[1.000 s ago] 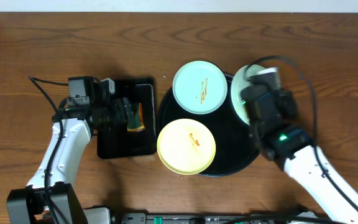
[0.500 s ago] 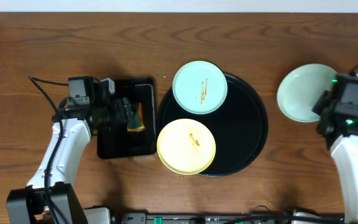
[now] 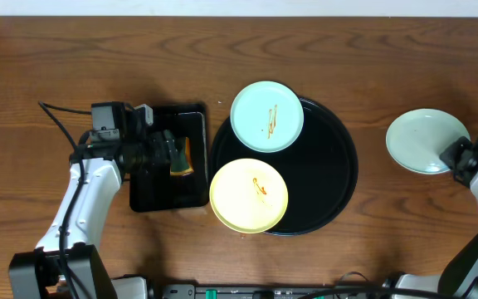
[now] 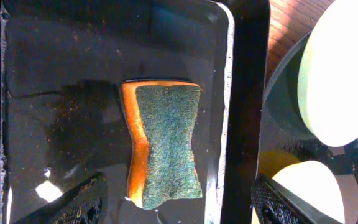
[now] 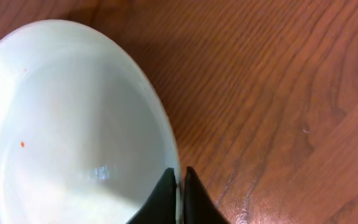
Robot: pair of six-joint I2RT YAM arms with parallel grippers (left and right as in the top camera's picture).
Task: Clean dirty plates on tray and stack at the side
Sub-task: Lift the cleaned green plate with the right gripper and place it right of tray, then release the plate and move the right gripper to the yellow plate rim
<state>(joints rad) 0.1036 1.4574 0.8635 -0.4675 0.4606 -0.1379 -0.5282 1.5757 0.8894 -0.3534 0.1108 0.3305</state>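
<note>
A mint-blue plate (image 3: 266, 116) with orange smears and a yellow plate (image 3: 249, 195) with smears sit on the left part of the round black tray (image 3: 326, 170). A second mint-blue plate (image 3: 426, 141), nearly clean, is over the bare wood at the right. My right gripper (image 3: 461, 158) is shut on its rim; in the right wrist view the fingers (image 5: 179, 186) pinch the plate's edge (image 5: 73, 137). My left gripper (image 4: 176, 205) is open over a green and orange sponge (image 4: 163, 144) in the rectangular black tray (image 4: 55, 68).
The rectangular tray (image 3: 169, 158) with the sponge (image 3: 179, 158) stands just left of the round tray. Wet spots lie on its floor. The left arm (image 3: 85, 199) reaches in from the lower left, with a cable behind it.
My right gripper has carried the mint-blue plate off the round tray's right edge, out to the right over the bare wood. The left arm and the other plates have not moved.
</note>
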